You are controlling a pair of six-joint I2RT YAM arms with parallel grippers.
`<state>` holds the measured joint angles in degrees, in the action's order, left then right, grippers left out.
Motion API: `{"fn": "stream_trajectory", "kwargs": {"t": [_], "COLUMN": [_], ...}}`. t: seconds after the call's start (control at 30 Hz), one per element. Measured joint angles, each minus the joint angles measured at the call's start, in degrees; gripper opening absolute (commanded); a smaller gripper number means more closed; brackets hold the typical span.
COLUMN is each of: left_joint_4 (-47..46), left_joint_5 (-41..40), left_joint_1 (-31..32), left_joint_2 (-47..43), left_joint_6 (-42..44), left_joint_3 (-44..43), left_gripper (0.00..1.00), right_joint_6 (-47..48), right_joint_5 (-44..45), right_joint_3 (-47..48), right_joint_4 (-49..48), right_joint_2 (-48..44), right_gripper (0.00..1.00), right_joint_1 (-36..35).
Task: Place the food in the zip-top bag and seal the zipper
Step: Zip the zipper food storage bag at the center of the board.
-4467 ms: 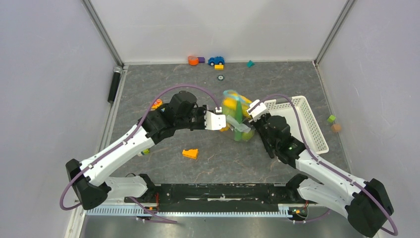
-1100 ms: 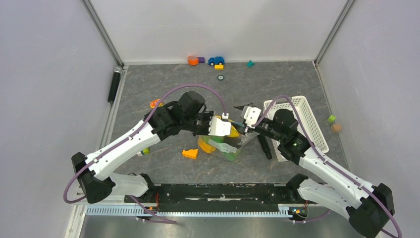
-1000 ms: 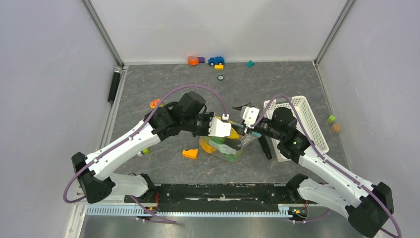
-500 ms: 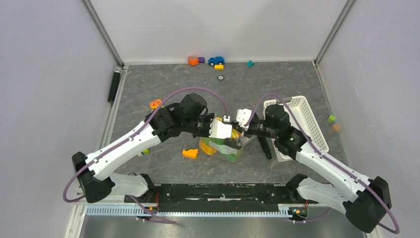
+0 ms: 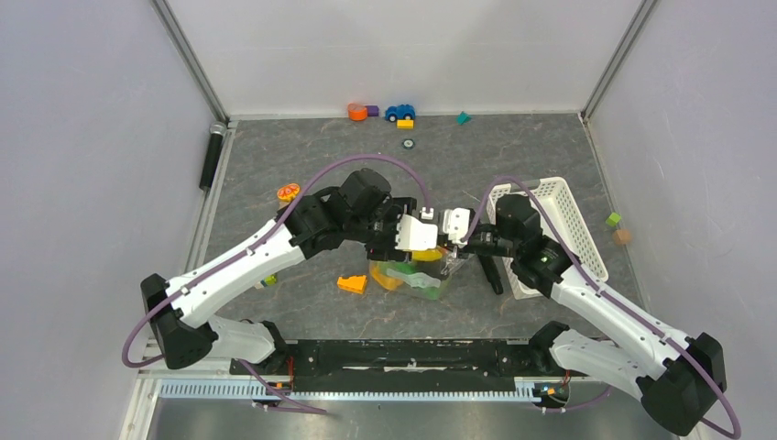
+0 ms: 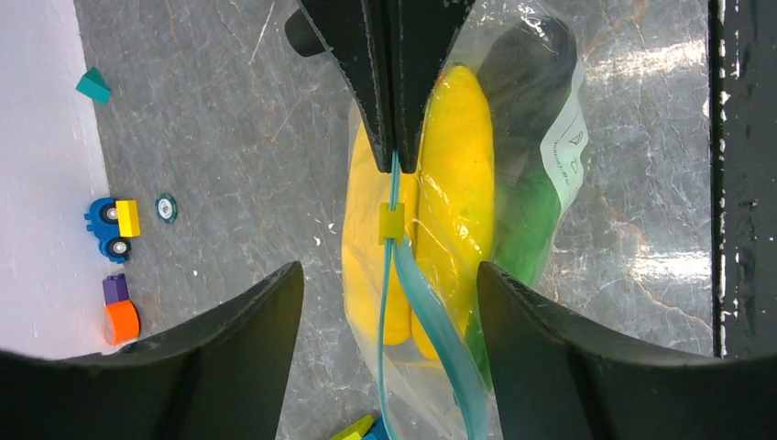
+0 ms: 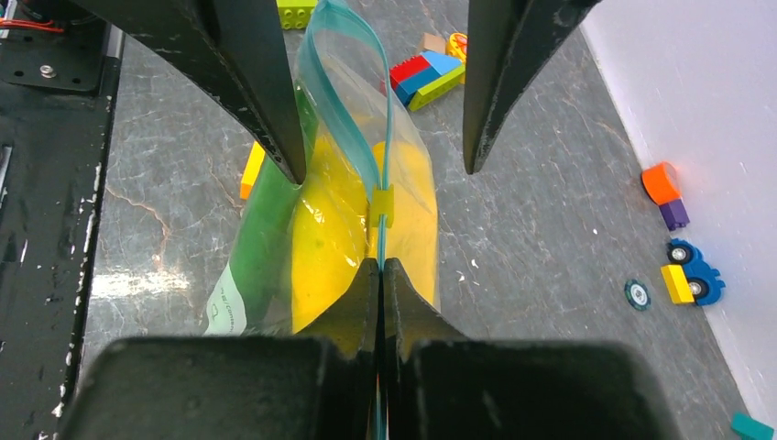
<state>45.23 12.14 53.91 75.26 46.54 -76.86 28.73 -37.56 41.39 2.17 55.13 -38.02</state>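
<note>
The zip-top bag (image 5: 414, 275) stands on the table between both arms, holding yellow food (image 6: 458, 174) and green food (image 6: 527, 206). My right gripper (image 7: 380, 268) is shut on the zipper (image 7: 332, 78) at the bag's right end. A yellow slider (image 7: 380, 207) sits just beyond its fingertips. Past the slider the two teal strips spread apart. My left gripper (image 6: 389, 268) is open and straddles that spread end of the zipper (image 6: 440, 321), its fingers (image 7: 266, 101) apart from the bag. In the top view the left gripper (image 5: 420, 240) and the right gripper (image 5: 449, 240) nearly meet.
A white slotted basket (image 5: 570, 215) lies right of the bag, with a black object (image 5: 492, 273) beside it. An orange wedge (image 5: 352, 283) sits left of the bag. A toy car (image 5: 399, 112) and small blocks (image 5: 357, 112) line the back wall. Coloured blocks (image 7: 423, 73) lie behind the bag.
My left gripper has opened and let go of the bag's top edge. The right gripper moved left and shut on the zipper. The bag has settled lower on the table.
</note>
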Motion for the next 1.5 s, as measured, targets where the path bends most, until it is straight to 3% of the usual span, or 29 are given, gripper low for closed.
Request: {"fn": "stream_trajectory", "kwargs": {"t": [0.57, 1.03, 1.5], "left_joint_4": [-0.3, -0.7, -6.8], "left_joint_5": [0.6, -1.8, -7.8], "left_joint_1": [0.2, 1.2, 2.8], "left_joint_2": [2.9, 2.7, -7.2], "left_joint_6": [-3.3, -6.5, -6.0], "left_joint_3": [-2.5, -3.1, 3.9], "left_gripper": [0.60, 0.65, 0.63], "right_joint_6": [-3.8, -4.7, -0.7], "right_joint_5": [0.4, 5.4, 7.5], "right_joint_3": [-1.0, -2.4, -4.0], "right_joint_4": [-2.8, -4.1, -4.4], "right_joint_2": [-0.8, -2.8, -4.0], "right_gripper": [0.00, 0.00, 0.00], "right_joint_1": [1.6, 1.5, 0.2]}}
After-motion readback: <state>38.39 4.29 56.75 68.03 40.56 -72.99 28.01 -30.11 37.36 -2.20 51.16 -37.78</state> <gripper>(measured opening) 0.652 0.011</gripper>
